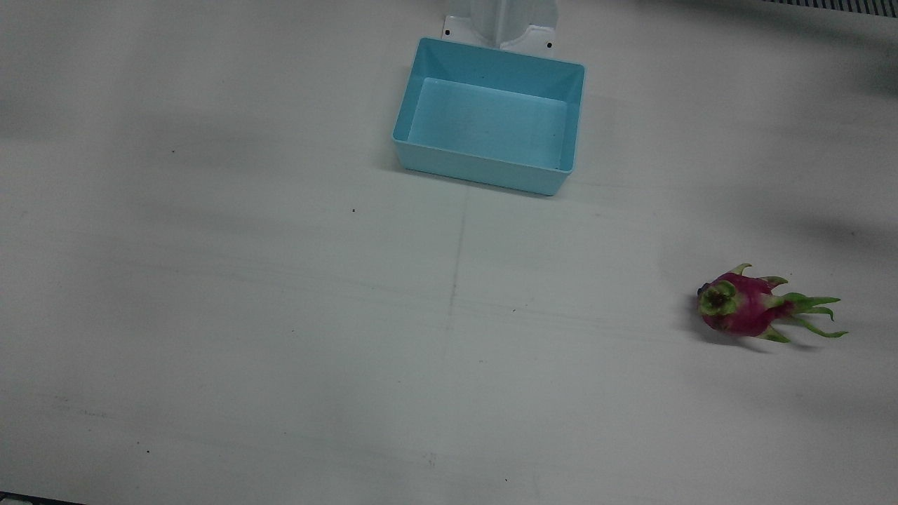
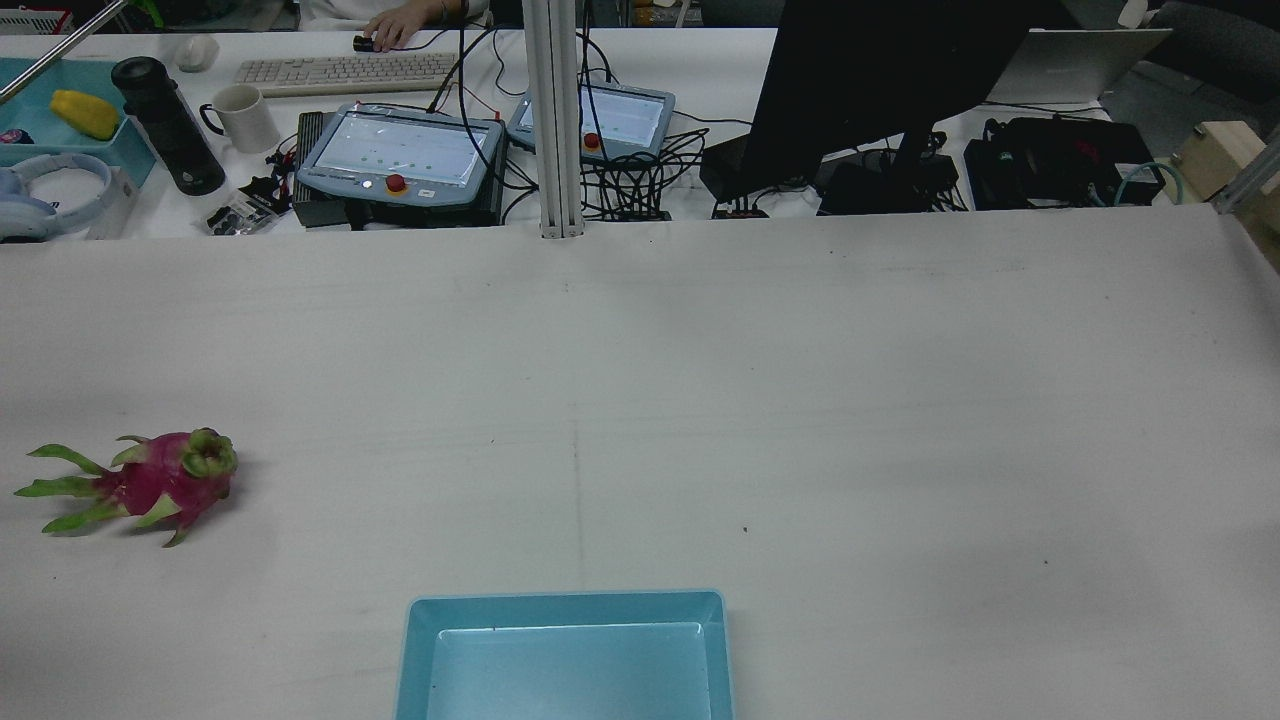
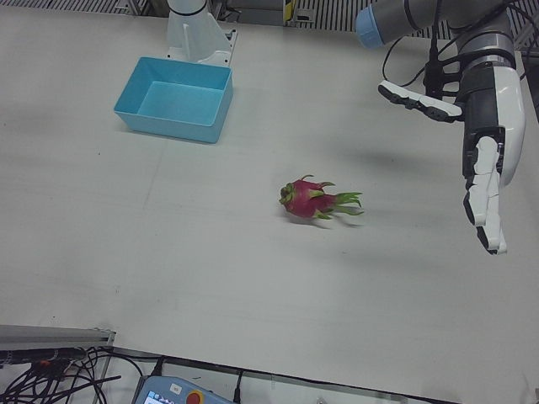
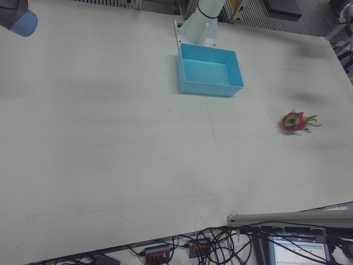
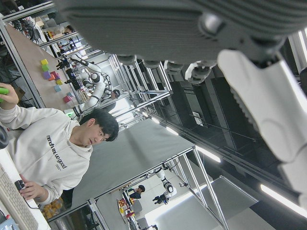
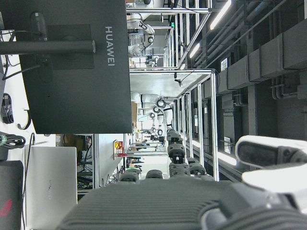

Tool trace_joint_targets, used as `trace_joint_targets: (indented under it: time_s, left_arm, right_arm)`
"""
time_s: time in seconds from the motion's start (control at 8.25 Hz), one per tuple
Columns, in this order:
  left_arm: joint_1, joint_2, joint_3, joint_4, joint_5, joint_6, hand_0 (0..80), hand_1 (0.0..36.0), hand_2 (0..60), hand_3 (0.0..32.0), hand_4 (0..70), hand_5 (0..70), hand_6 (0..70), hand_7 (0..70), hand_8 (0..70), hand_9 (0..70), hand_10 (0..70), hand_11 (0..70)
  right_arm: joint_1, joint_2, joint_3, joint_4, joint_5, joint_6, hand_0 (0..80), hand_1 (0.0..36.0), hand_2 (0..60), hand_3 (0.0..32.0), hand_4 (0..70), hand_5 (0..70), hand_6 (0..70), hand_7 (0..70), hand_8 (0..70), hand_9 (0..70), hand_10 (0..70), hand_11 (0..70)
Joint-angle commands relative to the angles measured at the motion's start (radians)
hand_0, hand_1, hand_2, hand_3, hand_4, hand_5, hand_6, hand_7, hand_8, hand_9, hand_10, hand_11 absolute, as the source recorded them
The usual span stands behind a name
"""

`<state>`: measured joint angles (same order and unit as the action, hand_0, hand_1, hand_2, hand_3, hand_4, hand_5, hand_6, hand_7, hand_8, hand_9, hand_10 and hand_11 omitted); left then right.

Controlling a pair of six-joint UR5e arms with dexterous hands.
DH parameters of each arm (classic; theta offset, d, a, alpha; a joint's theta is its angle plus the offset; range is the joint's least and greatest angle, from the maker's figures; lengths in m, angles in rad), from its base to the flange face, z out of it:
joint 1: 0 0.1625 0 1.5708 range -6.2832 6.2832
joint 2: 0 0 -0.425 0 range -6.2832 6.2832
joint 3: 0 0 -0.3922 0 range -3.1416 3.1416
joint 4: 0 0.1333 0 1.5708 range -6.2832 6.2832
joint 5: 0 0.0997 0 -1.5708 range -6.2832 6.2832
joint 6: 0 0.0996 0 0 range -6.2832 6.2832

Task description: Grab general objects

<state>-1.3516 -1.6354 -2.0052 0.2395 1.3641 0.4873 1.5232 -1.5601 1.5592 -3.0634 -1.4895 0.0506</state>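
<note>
A magenta dragon fruit (image 1: pixel 744 306) with green leafy tips lies on its side on the white table, also seen at the left edge of the rear view (image 2: pixel 165 478) and in the other front views (image 3: pixel 308 199) (image 4: pixel 294 121). My left hand (image 3: pixel 488 143) hangs high above the table, right of the fruit in the left-front view, fingers stretched out and apart, holding nothing. My right hand (image 6: pixel 201 201) shows only in its own camera, fingers spread, nothing in it; that camera looks out at the room.
An empty light-blue bin (image 1: pixel 491 116) stands before the pedestal (image 1: pixel 501 24). Beyond the table's far edge sit teach pendants (image 2: pixel 405 150), a black monitor (image 2: pixel 880 70) and cables. A person (image 5: pixel 53 148) sits at the keyboard.
</note>
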Motion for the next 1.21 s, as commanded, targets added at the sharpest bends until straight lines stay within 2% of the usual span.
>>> trace_joint_targets:
  time_s: [0.0, 0.12, 0.24, 0.36, 0.48, 0.85, 0.97, 1.09]
  left_arm:
    - [-0.011, 0.002, -0.010, 0.003, 0.004, 0.005, 44.3, 7.1, 0.0, 0.0, 2.4, 8.2, 0.0, 5.4, 0.0, 0.0, 0.0, 0.0]
    - [-0.012, 0.002, -0.036, 0.013, 0.009, 0.008, 45.1, 7.6, 0.0, 0.0, 2.8, 9.1, 0.0, 5.5, 0.0, 0.0, 0.0, 0.0]
    - [-0.014, 0.002, -0.085, 0.056, 0.038, 0.049, 45.9, 8.5, 0.0, 0.0, 3.5, 10.5, 0.0, 5.9, 0.0, 0.0, 0.0, 0.0]
    - [-0.065, 0.002, -0.110, 0.084, 0.100, 0.133, 46.2, 8.8, 0.0, 0.0, 3.6, 11.4, 0.0, 5.8, 0.0, 0.0, 0.0, 0.0]
    - [-0.082, 0.002, -0.118, 0.095, 0.130, 0.161, 46.6, 9.5, 0.0, 0.0, 3.6, 12.7, 0.0, 5.1, 0.0, 0.0, 0.0, 0.0]
    - [-0.064, 0.003, -0.115, 0.087, 0.122, 0.201, 46.6, 9.7, 0.0, 0.0, 3.8, 11.1, 0.0, 3.9, 0.0, 0.0, 0.0, 0.0]
    - [-0.075, 0.006, -0.121, 0.071, 0.142, 0.312, 47.3, 10.6, 0.0, 0.0, 4.4, 13.3, 0.0, 4.2, 0.0, 0.0, 0.0, 0.0]
    - [-0.105, -0.010, -0.148, 0.133, 0.262, 0.456, 48.2, 11.8, 0.0, 0.0, 5.5, 17.9, 0.0, 5.2, 0.0, 0.0, 0.0, 0.0]
  right_arm:
    - [0.000, 0.000, -0.001, 0.000, 0.000, 0.000, 0.0, 0.0, 0.0, 0.0, 0.0, 0.0, 0.0, 0.0, 0.0, 0.0, 0.0, 0.0]
    - [0.000, 0.000, -0.001, 0.000, 0.000, 0.000, 0.0, 0.0, 0.0, 0.0, 0.0, 0.0, 0.0, 0.0, 0.0, 0.0, 0.0, 0.0]
    - [0.000, 0.000, -0.001, 0.000, 0.000, 0.000, 0.0, 0.0, 0.0, 0.0, 0.0, 0.0, 0.0, 0.0, 0.0, 0.0, 0.0, 0.0]
    - [0.000, 0.000, -0.001, 0.000, 0.000, 0.000, 0.0, 0.0, 0.0, 0.0, 0.0, 0.0, 0.0, 0.0, 0.0, 0.0, 0.0, 0.0]
    - [0.000, 0.000, -0.001, 0.000, 0.000, 0.000, 0.0, 0.0, 0.0, 0.0, 0.0, 0.0, 0.0, 0.0, 0.0, 0.0, 0.0, 0.0]
    - [0.000, 0.000, 0.001, 0.000, 0.000, 0.000, 0.0, 0.0, 0.0, 0.0, 0.0, 0.0, 0.0, 0.0, 0.0, 0.0, 0.0, 0.0]
    - [0.000, 0.000, 0.001, 0.000, 0.000, 0.000, 0.0, 0.0, 0.0, 0.0, 0.0, 0.0, 0.0, 0.0, 0.0, 0.0, 0.0, 0.0]
    - [0.000, 0.000, -0.001, 0.000, 0.000, 0.000, 0.0, 0.0, 0.0, 0.0, 0.0, 0.0, 0.0, 0.0, 0.0, 0.0, 0.0, 0.0]
